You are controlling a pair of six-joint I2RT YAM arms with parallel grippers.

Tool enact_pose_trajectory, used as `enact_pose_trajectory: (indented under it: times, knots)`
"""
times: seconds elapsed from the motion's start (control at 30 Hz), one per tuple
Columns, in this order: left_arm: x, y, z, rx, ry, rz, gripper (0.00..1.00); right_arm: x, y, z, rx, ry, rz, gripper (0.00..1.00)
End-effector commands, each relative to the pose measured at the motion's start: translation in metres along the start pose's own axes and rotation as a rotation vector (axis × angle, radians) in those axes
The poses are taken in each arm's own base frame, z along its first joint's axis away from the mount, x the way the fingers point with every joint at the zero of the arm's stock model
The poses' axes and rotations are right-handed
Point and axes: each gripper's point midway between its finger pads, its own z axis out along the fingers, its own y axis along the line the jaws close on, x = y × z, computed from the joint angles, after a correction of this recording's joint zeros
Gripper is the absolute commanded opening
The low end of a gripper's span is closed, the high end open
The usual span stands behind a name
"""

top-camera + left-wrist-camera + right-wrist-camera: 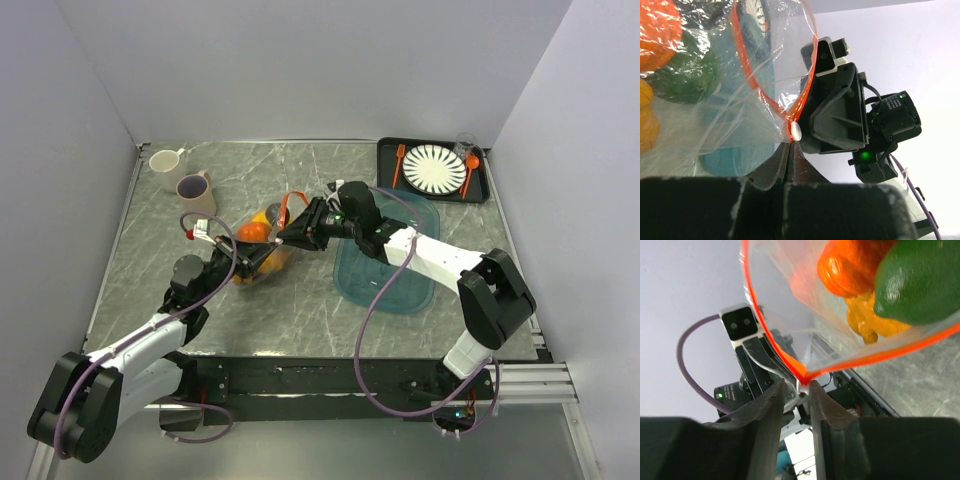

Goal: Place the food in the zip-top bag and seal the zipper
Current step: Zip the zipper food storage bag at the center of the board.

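The clear zip-top bag (262, 248) hangs between my two grippers over the middle of the table. Inside it is the food: an orange piece (657, 30), a green one (687, 75) and a yellow one (865, 317). The orange-red zipper (747, 65) stands open in a loop. My left gripper (791, 142) is shut on the zipper's end, just below the white slider (796, 131). My right gripper (797, 387) faces it from the other side. Its jaws stand apart, and the zipper's pointed end (805, 376) sits between the tips.
A teal oblong tray (400, 290) lies right of the bag, under the right arm. At the back right, a black tray holds a striped plate (432, 168), an orange fork (398, 165), an orange spoon (470, 170) and a glass (465, 145). Two mugs (168, 160) (197, 190) stand back left.
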Motion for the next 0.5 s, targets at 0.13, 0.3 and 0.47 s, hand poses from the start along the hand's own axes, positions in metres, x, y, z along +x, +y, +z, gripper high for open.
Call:
enact_pose_trajectory:
  times: [0.13,0.3,0.47]
  knots:
    - [0.004,-0.009,-0.002,0.044,0.019,0.033,0.01,-0.013,0.033,-0.005,-0.089,-0.043,-0.05,0.35]
    - [0.003,-0.009,-0.001,0.042,0.016,0.035,0.01,-0.009,0.03,-0.001,-0.075,-0.024,-0.045,0.34]
    - [0.003,-0.008,0.0,0.041,0.016,0.035,0.01,-0.004,0.029,0.0,-0.064,-0.016,-0.041,0.34]
